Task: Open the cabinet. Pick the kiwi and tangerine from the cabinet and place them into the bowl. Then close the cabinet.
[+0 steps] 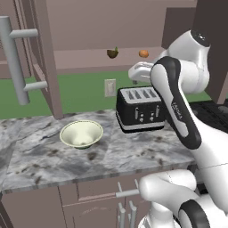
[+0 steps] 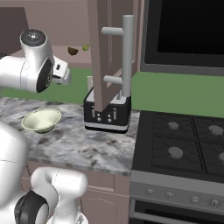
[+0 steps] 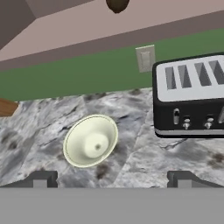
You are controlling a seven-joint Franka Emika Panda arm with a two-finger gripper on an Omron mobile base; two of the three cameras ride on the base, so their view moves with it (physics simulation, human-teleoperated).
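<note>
Hand view is giving you the clearest look: the gripper (image 3: 112,180) is hanging above the marbled counter (image 3: 144,153) with its two dark fingertips (image 3: 40,179) spread wide apart and nothing between them. Just beyond them the bowl (image 3: 91,141) is sitting upright on the counter, showing nothing inside, with the black toaster (image 3: 190,98) beside it and a wall outlet (image 3: 145,58) on the green backsplash behind.

You are looking at the cabinet (image 1: 42,58) with its doors swung open; in the left base view one door with its long silver bar handle (image 1: 14,60) is standing out over the left end of the counter, and in the right base view the other door (image 2: 103,52) is hanging in front of the toaster (image 2: 107,113).

Inside, on the cabinet shelf, the kiwi (image 1: 112,53) is resting to the left and the tangerine (image 1: 143,53) to its right, well apart from each other and both higher than the bowl (image 1: 81,133). In the right base view you are also seeing a small green object (image 2: 85,47) lying near the kiwi (image 2: 73,51). The stove (image 2: 183,144) is sitting to the right of the counter.
</note>
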